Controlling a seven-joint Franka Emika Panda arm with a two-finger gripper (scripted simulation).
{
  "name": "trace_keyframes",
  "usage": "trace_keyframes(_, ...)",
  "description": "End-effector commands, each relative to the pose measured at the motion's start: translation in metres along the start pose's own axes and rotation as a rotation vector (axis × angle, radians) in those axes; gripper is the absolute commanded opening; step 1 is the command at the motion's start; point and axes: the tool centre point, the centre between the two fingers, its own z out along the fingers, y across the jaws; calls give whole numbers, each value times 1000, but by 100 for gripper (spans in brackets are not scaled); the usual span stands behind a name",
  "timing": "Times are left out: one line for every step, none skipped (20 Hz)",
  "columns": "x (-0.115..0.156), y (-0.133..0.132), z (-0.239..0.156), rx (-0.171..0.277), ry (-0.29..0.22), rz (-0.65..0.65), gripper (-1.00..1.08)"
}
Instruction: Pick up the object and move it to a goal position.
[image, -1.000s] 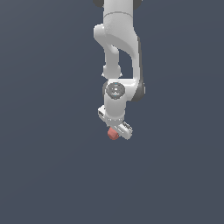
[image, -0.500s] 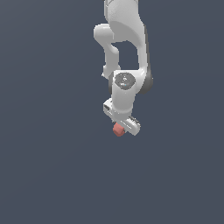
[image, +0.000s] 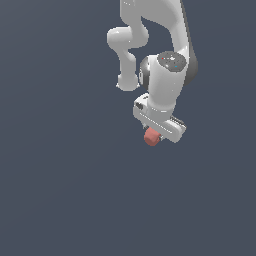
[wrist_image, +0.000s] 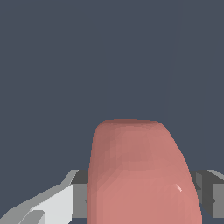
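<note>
White arm's tool (image: 156, 131) over plain grey ground, salmon-red object (image: 151, 137) at its underside.

No home, kitchen or workshop: a bare simulator scene. Flat, uniform slate-grey ground (image: 60, 190) filling both views, without walls, furniture, horizon or texture. Smooth, evenly shaded white arm (image: 165, 85) with the look of a computer render. Same featureless grey behind everything in the wrist view.
</note>
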Motion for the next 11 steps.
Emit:
trace_keyframes(-9,-8,-17,-1,0,1,-100)
trace_keyframes(-11,-11,-23,-1,0,1,-100)
trace_keyframes(-14,-14,-28,-1,0,1,-100)
trace_keyframes(-16,-16,-32,-1,0,1,-100)
trace_keyframes(-17,-18,-35,-1,0,1,-100)
trace_keyframes(-19,-20,-38,-1,-1,1,-100)
trace_keyframes(-20,-21,-40,-1,-1,1,-100)
trace_keyframes(-21,-23,-42,-1,-1,1,-100)
trace_keyframes(-21,-23,-43,-1,-1,1,-100)
trace_keyframes(-21,-24,-44,-1,-1,1,-100)
trace_keyframes(-21,-24,-44,-1,-1,1,-100)
